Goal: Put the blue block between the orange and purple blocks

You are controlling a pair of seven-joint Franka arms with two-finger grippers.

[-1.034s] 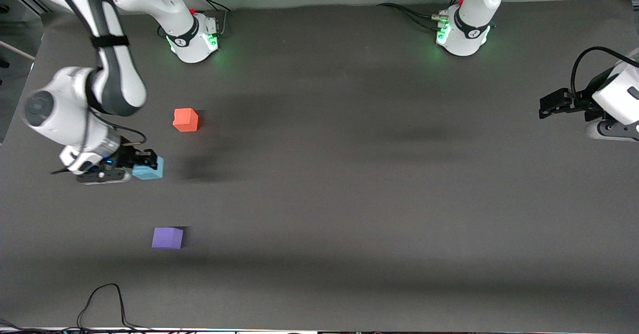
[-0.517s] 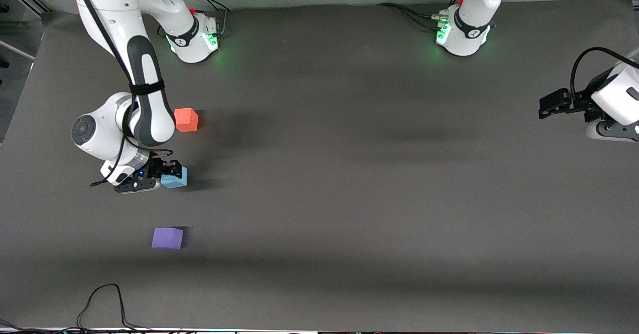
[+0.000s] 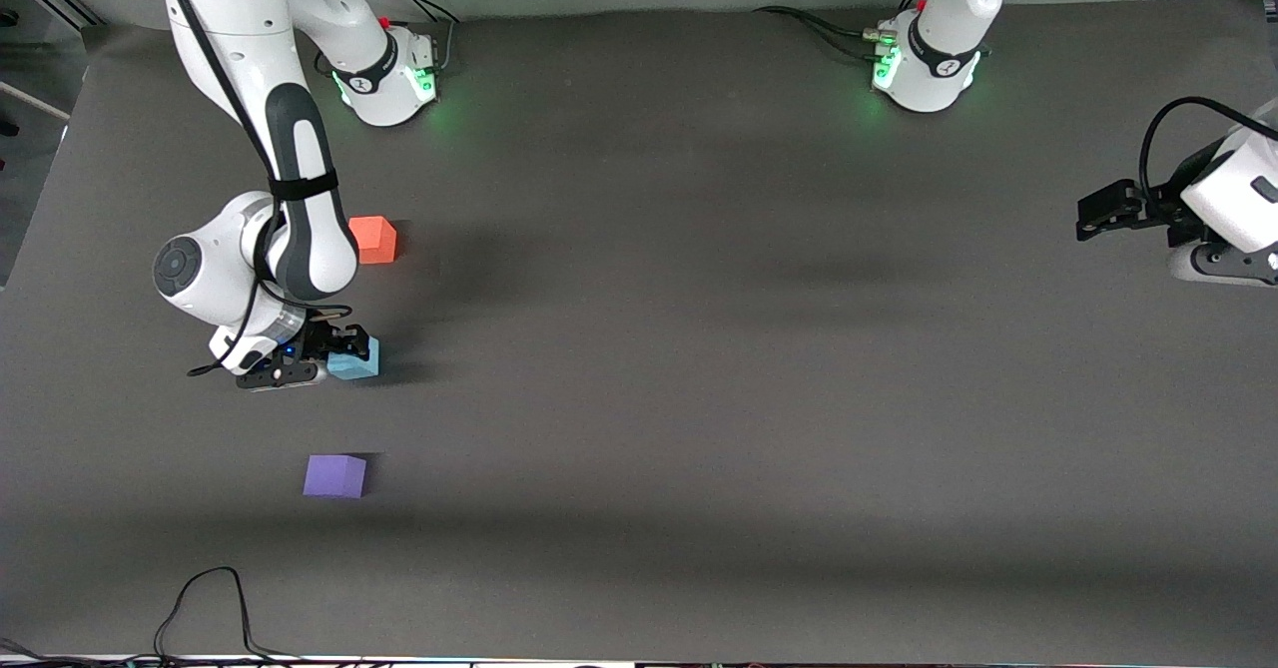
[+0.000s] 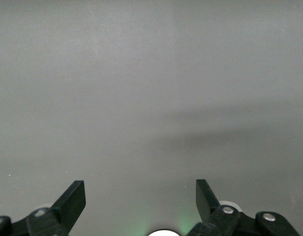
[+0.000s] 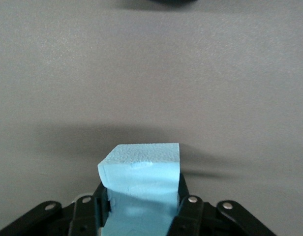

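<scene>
While the left gripper [image 3: 1098, 211] waited with fingers spread at the left arm's end of the table, the right gripper [image 3: 339, 348] clamped the blue block [image 3: 354, 360] by two opposite side faces. It sat low over the gray table [image 3: 699, 348], between the orange block [image 3: 373, 239] and the purple block [image 3: 334, 475]. Pitted like foam, the cube likely weighed little and could dent, so a flat-faced, gentle squeeze seemed best.
</scene>
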